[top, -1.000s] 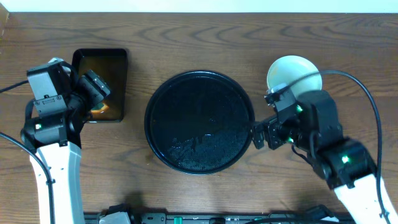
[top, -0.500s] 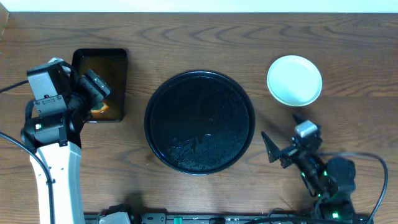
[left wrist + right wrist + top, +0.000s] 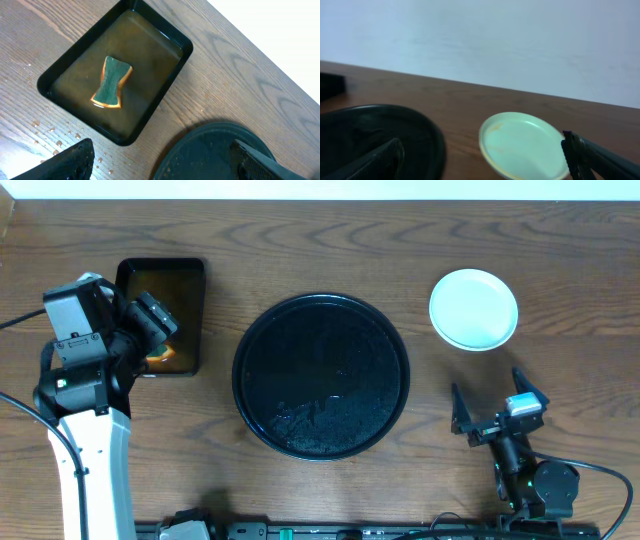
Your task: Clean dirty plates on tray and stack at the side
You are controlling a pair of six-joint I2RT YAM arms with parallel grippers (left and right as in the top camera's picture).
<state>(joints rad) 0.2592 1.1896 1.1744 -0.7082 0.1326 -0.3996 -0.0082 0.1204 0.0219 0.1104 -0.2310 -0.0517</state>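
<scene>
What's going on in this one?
Nothing is being held. The round black tray is empty, and a pale plate sits on the table to its right; whether others lie under it cannot be told. The right gripper hangs open, apart from the plate, toward the table's front. The left gripper is open over the small rectangular tray, where a sponge lies in brownish liquid.

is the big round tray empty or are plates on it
Empty: the overhead shows no plates on the tray, only wet sheen; a plate sits on the table beside it.
</scene>
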